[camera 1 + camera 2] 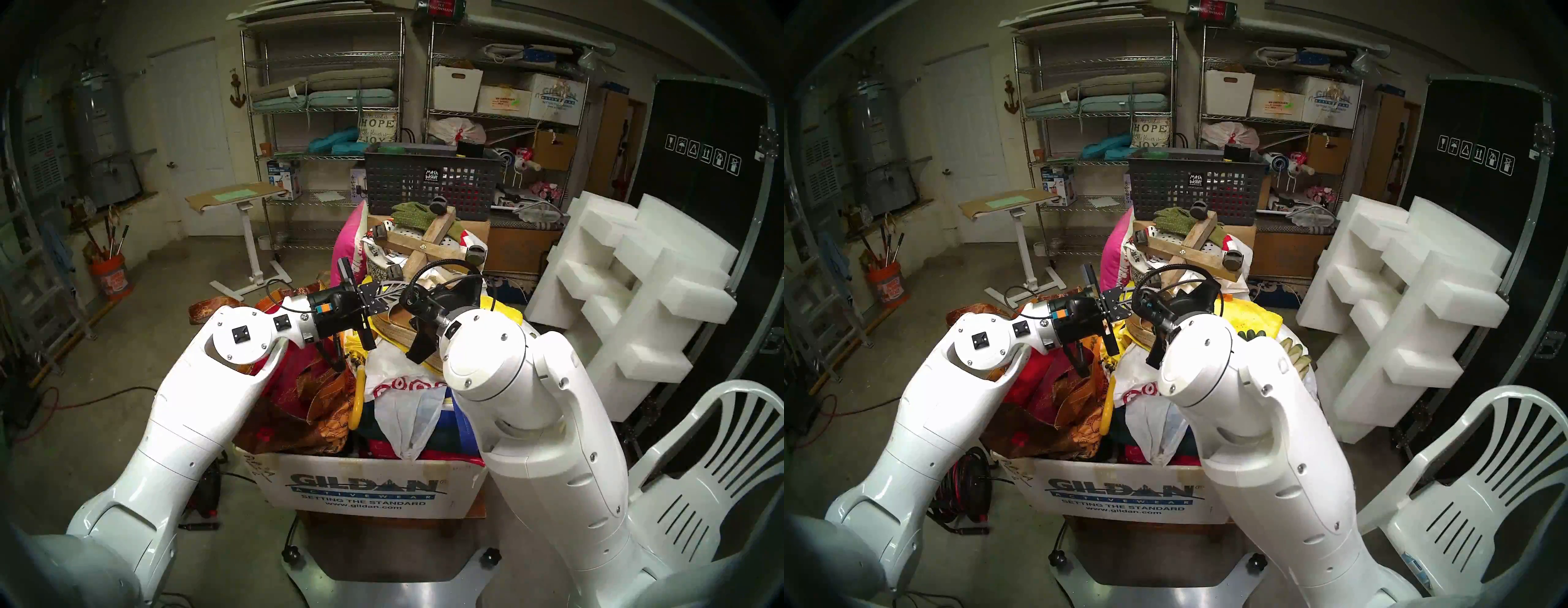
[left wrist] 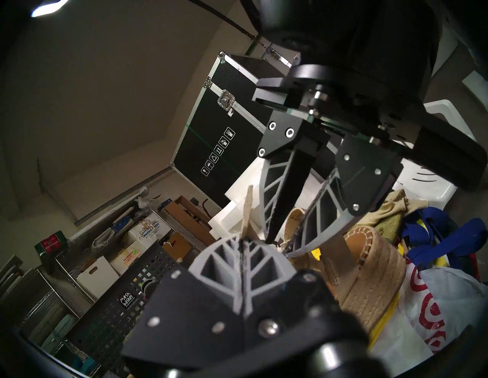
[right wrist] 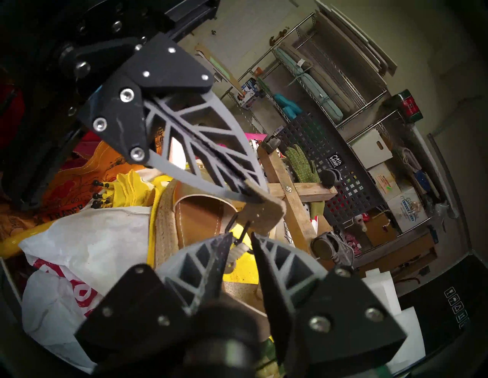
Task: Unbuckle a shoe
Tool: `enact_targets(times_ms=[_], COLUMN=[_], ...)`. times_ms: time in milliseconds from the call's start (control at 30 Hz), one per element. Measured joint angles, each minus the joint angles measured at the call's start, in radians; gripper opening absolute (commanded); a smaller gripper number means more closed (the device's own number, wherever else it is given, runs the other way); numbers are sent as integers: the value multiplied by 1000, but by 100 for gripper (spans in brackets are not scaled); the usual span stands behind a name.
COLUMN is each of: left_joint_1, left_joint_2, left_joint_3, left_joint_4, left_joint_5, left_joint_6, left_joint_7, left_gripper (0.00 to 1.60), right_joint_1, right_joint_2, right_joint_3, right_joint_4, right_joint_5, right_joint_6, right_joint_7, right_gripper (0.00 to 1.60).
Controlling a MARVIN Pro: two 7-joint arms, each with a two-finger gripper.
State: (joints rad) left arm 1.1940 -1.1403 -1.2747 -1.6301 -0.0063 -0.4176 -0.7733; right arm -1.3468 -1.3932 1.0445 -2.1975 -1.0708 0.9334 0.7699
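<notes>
Shoe: the tan espadrille wedge sandal with its woven jute rope sole [image 3: 169, 224] is lying on top of the heaped clutter in the big white cardboard box printed GILDAN [image 1: 365, 488], leather insole showing, between the two arms.
Strap: the thin tan leather strap end [image 3: 264, 208] is sticking up from the sandal, right where both sets of fingers are meeting.
Left gripper: the black-and-grey left gripper [image 2: 241, 244] is reaching in level from the left, its ribbed fingers [image 2: 224, 261] pressed flat together and pinching that strap end, which is poking out past the tips.
Right gripper: the right gripper [image 3: 241, 237] is pointing slightly downward at the same spot, jaws standing a little apart around the small dark metal buckle [image 3: 239, 232]; whether the pads are actually squeezing it, I cannot tell.
Underneath: a white plastic bag with red rings [image 3: 71, 264] and yellow cloth [image 3: 155, 195] are sitting beside and beneath the jute sole.
Behind: a dark grey mesh basket [image 1: 428, 182] and green dotted work gloves [image 1: 413, 210] are resting further back on the pile.
</notes>
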Motion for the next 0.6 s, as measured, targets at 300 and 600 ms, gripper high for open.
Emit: enact_targets(times_ms=[300,600], left_joint_1=[0,0], left_joint_2=[0,0], left_joint_3=[0,0], left_joint_4=[0,3], left_joint_5=[0,1], left_joint_6=[0,-1], left_joint_7=[0,-2], left_gripper=[0,0], right_joint_1=[1,1], right_joint_2=[-10,-14], right_joint_3=[-4,6], right_joint_4=[27,24], right_joint_5=[9,17], right_joint_6=[-3,-5], right_joint_7=[-9,-16], right_gripper=[74,73])
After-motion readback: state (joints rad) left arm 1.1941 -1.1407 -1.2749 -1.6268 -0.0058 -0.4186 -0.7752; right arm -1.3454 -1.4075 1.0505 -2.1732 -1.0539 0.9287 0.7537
